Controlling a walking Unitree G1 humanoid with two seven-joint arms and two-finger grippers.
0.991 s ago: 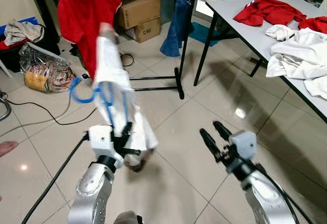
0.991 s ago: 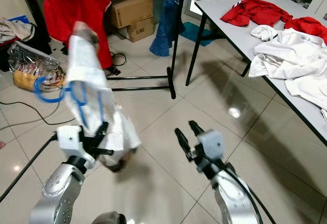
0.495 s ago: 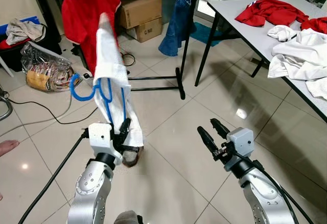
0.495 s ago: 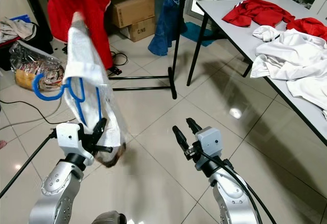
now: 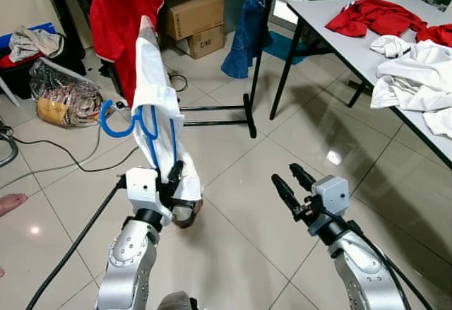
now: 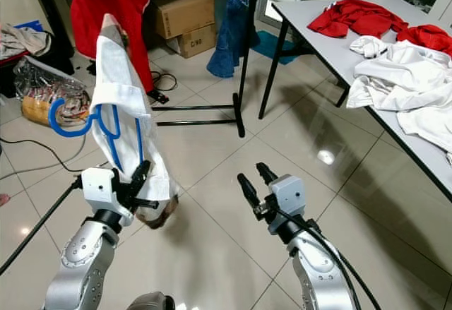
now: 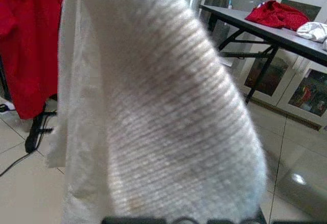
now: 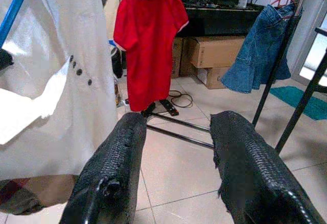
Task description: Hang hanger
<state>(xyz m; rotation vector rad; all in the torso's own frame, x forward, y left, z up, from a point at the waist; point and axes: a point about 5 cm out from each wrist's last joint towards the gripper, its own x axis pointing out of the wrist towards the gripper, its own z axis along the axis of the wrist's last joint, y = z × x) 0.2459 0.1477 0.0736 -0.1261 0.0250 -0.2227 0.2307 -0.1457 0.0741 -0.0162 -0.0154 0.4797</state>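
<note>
The left claw [image 5: 175,183] grips the lower part of a blue hanger [image 5: 145,130] carrying a white shirt [image 5: 157,105], held upright above the tiled floor [image 5: 240,155]. The hanger's hook curls out to the robot's left, and the shirt drapes past the claw. The right claw [image 5: 288,185] hovers apart, fingers spread and empty. Beyond stands a black rack [image 5: 258,56] with a red shirt [image 5: 126,20].

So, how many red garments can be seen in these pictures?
4: a red short-sleeved shirt hanging on the rack, a crumpled red garment on the grey table's far end, a red cloth at the right edge, and another under the beige towel at the far left. More may be hidden.
</note>
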